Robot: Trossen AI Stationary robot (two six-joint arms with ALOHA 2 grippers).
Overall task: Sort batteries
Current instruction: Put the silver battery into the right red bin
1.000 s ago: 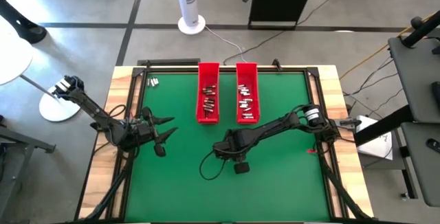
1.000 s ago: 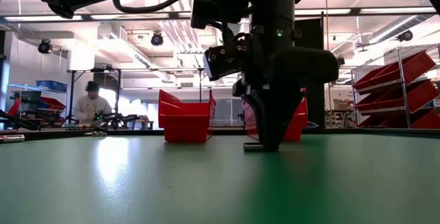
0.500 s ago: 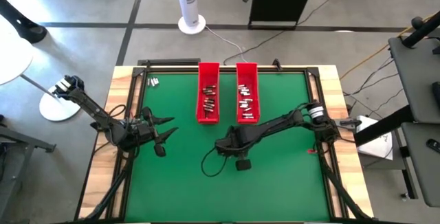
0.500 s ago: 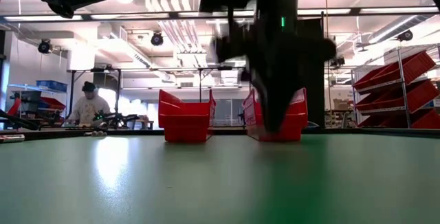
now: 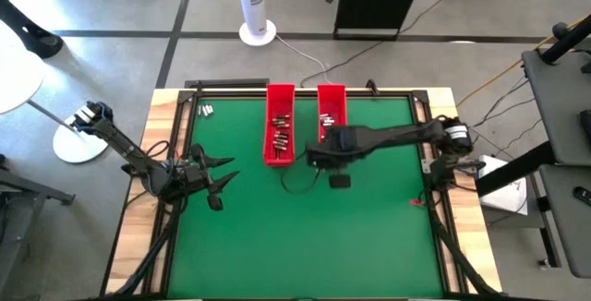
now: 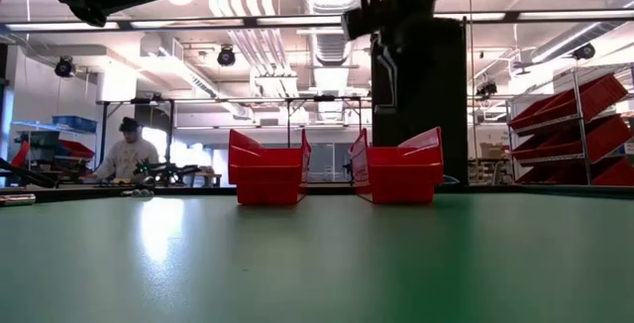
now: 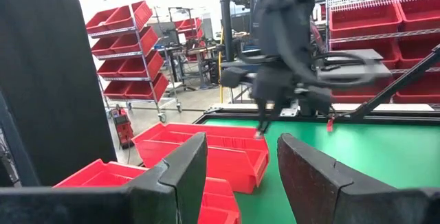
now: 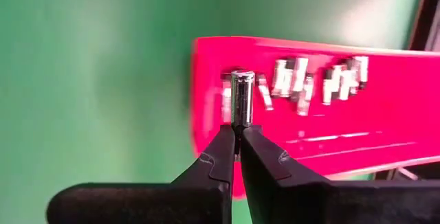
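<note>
My right gripper (image 8: 238, 139) is shut on one silvery battery (image 8: 242, 97), raised over the near end of the right red tray (image 5: 331, 107). That tray holds several batteries (image 8: 309, 81). The left red tray (image 5: 280, 126) beside it holds several more. In the left wrist view the right gripper (image 7: 261, 129) shows above the mat beside the trays. A few loose batteries (image 5: 205, 110) lie on the mat at its far left corner. My left gripper (image 5: 220, 175) waits open at the mat's left edge, holding nothing. My right gripper pinches the battery's upper end between its two fingertips. The fingers point steeply down from above. The battery sticks out past the tips in line with the fingers, lifted clear of the mat and the tray.
The green mat (image 5: 277, 236) has free room in its near half. A black frame (image 5: 166, 135) borders it. Beyond the far edge stand a white fan (image 5: 256, 6) and a black cabinet (image 5: 374, 1). A person (image 6: 127, 153) sits far behind the table.
My right gripper has risen from the mat's middle and gone toward the far edge, to the near end of the right red tray. The battery that lay on the mat under its fingers is now lifted clear.
</note>
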